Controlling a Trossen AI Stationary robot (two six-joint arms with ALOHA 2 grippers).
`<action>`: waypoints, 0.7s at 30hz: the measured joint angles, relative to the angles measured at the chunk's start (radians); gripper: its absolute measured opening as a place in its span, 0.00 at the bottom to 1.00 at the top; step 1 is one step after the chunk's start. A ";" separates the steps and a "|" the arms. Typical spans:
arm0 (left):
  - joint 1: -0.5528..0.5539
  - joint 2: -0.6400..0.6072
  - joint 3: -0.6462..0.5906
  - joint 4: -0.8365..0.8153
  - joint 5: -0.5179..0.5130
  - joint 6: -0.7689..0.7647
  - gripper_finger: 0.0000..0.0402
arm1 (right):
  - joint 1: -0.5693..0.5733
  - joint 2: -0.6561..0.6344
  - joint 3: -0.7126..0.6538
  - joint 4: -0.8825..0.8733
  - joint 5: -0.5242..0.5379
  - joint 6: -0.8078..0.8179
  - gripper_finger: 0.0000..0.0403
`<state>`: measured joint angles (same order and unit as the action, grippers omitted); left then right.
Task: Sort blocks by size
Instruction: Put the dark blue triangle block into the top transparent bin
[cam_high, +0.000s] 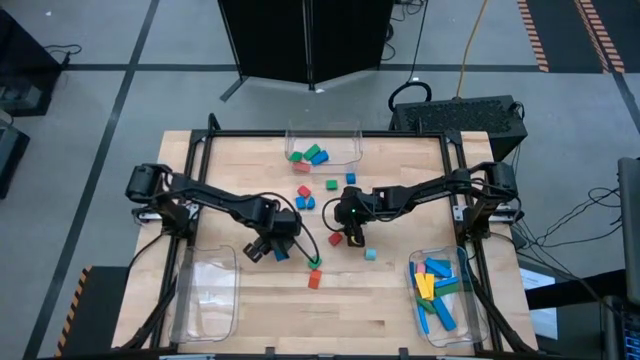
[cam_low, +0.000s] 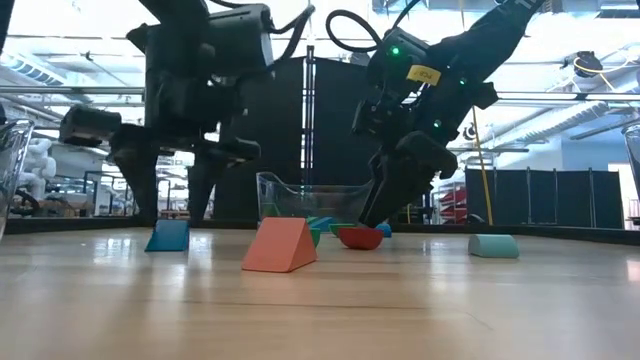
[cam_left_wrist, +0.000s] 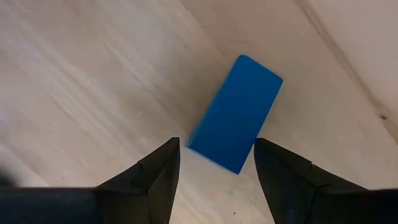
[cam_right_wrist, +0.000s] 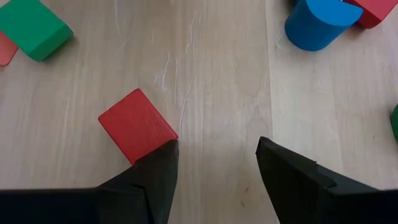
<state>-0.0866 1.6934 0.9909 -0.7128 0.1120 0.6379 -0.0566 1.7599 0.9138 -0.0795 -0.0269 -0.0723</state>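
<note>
The left claw (cam_left_wrist: 214, 165) hangs spread over a blue rectangular block (cam_left_wrist: 236, 113) lying on the wooden desk (cam_high: 260, 305), the block's end between its fingers. The right claw (cam_right_wrist: 217, 168) is spread too, mid-desk, one finger at a red rectangular block (cam_right_wrist: 135, 124). Other blocks lie nearby.

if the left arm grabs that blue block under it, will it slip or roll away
The blue block has flat faces and lies flat on the table, so it probably won't roll. It looks solid and stiff, so it should hold shape. It sits skewed between the open left end effector, so closing may twist it.
</note>
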 joint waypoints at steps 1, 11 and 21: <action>0.000 0.006 0.000 0.000 -0.001 0.002 0.51 | 0.000 0.000 0.000 0.000 0.000 0.000 0.52; -0.050 0.054 0.000 0.054 -0.051 0.059 0.55 | 0.000 0.000 0.000 0.000 0.000 0.000 0.52; -0.068 0.055 0.001 0.077 -0.104 -0.002 0.54 | 0.000 0.000 0.000 0.000 0.000 0.004 0.52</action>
<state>-0.1542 1.7485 0.9916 -0.6353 0.0078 0.6358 -0.0569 1.7599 0.9142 -0.0792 -0.0269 -0.0681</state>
